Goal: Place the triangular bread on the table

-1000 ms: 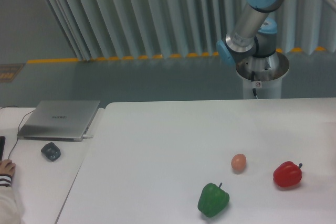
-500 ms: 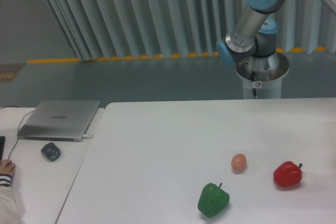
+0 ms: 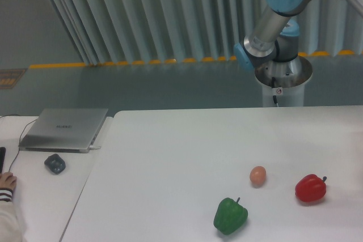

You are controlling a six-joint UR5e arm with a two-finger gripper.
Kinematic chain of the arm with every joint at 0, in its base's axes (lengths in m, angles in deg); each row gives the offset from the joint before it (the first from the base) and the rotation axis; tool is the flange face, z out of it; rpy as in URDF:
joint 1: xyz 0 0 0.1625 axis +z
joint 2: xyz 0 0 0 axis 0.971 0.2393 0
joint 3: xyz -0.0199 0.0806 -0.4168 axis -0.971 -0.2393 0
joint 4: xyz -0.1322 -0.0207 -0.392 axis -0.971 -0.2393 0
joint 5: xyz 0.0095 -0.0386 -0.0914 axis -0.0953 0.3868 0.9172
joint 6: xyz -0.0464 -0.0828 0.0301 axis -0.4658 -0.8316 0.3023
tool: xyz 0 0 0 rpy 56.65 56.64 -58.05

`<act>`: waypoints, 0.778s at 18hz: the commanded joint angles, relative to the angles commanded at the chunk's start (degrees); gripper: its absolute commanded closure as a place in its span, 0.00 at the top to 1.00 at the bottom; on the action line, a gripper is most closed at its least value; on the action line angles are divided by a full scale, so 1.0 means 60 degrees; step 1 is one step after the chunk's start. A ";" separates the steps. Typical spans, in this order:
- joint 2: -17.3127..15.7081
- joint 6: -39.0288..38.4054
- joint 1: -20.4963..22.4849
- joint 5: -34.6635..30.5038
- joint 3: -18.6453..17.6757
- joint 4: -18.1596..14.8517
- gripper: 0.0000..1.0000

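The triangular bread is out of view in this frame. The table (image 3: 170,157) is a large white top filling the lower right of the camera view. Only the arm's base, elbow and upper links (image 3: 278,21) show behind the table's far edge at the upper right. The arm runs out of the frame at the top right, so the gripper itself is not in view.
On the table lie a small orange-tan egg (image 3: 258,175), a red pepper (image 3: 310,189) and a green pepper (image 3: 230,216). A smaller white desk at the left holds a closed grey laptop (image 3: 65,128) and a dark mouse (image 3: 55,164). A person's hand (image 3: 7,182) rests at the left edge.
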 joint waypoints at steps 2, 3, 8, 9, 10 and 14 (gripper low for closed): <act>0.0044 0.0000 0.0000 0.0000 0.0000 0.0015 1.00; 0.0073 0.0000 0.0000 0.0000 0.0044 0.0015 1.00; 0.0161 0.0000 0.0000 0.0000 0.0132 0.0015 1.00; 0.0161 0.0000 -0.0015 0.0000 0.0132 0.0015 1.00; 0.0161 -0.0015 -0.0015 0.0000 0.0132 0.0000 1.00; 0.0161 -0.0102 -0.0029 0.0000 0.0088 0.0000 0.81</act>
